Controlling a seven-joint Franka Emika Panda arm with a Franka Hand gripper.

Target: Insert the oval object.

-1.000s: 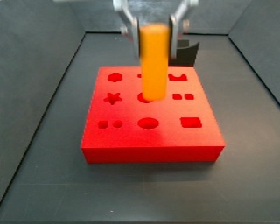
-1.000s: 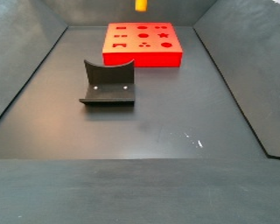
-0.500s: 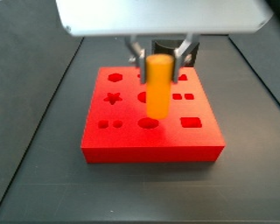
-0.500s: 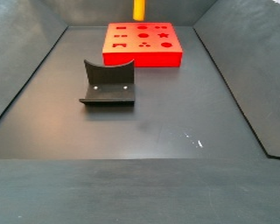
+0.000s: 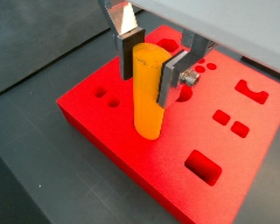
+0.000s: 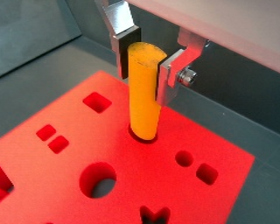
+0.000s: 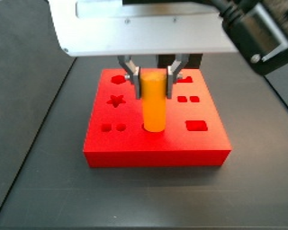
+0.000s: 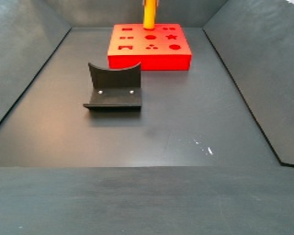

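Since the earlier frames the pincer point(image 7: 155, 74) has come down over the red block point(image 7: 157, 126), bringing the oval object point(image 7: 154, 102) from well above it to where the lower end meets the block's top face; in both wrist views the pincer point(image 5: 150, 61) is closed on the upper part of the orange-yellow peg point(image 6: 143, 92), one silver finger point(image 6: 178, 72) on each side, the peg upright and its tip at, or just entering, an opening in the block point(image 6: 119, 171); how far in it sits I cannot tell. From here the risk, as I judge it, is a jam: an oval end turned slightly off the hole's long axis, or tilted, would catch on the rim, and further pressing could make the peg slip in the pads or shove the block across the worktop point(image 8: 150, 156). Nearest the camera in a side view lies bare dark worktop; next comes the dark grey curved holder point(image 8: 114, 88), well apart from the block; beyond it the block point(image 8: 151, 46) sits near the far wall, the peg point(image 8: 150, 13) rising from it; dark sloping walls enclose the space.
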